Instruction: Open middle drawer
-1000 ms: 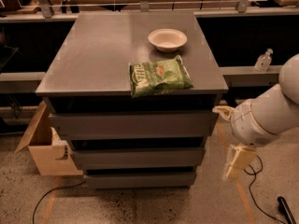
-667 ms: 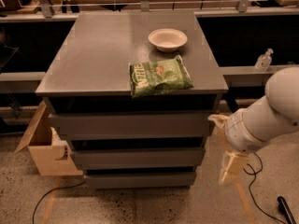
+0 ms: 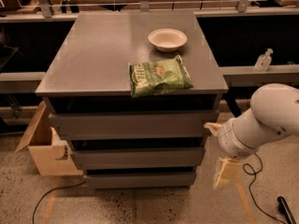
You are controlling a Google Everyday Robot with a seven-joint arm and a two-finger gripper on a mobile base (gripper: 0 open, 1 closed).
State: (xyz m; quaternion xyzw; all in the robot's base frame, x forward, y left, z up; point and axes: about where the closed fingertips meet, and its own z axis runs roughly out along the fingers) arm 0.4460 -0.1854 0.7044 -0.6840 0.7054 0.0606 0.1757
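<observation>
Cabinet top (image 3: 93, 55): flat grey surface.
Bowl (image 3: 167, 39): white, toward the back.
Bag (image 3: 159, 76): green, at the front edge, near the bowl.
Floor (image 3: 154, 204): speckled; cardboard box (image 3: 44, 148) rests on it.
Gripper (image 3: 223, 174): low, beside the cabinet's right side.

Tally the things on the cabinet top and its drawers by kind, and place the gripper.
Bowl: 1
Green snack bag: 1
Drawers: 3, counting the middle drawer
Total: 5
Gripper: right of the cabinet, apart from it, low beside the drawers.
</observation>
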